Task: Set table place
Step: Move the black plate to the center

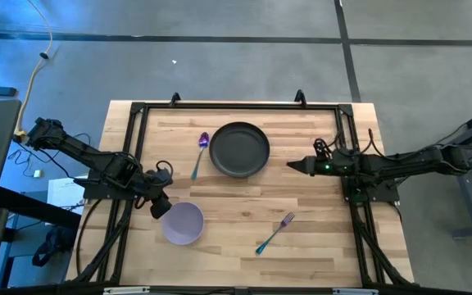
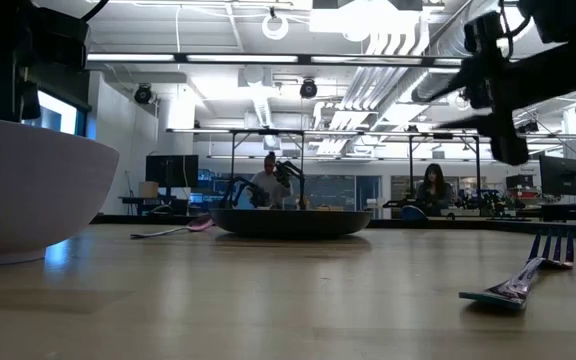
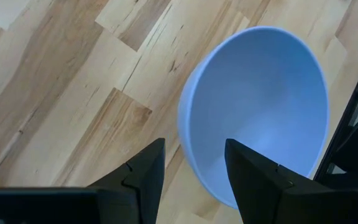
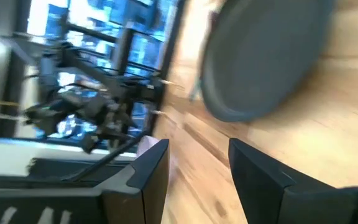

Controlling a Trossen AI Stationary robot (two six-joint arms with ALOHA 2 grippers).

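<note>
While our left hand (image 1: 161, 207) hovers apart just beside the lavender bowl (image 1: 183, 223), our right hand (image 1: 292, 165), empty and apart, faces the plate (image 1: 239, 149).

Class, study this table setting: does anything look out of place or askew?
Yes. The fork lies slanted, far from the plate, and the bowl sits apart near the left gripper. Only the spoon lies beside the plate.

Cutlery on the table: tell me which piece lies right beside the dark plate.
The spoon, purple-headed with a blue handle, lies just left of the plate. The teal-handled fork lies apart, nearer the table's front edge.
</note>
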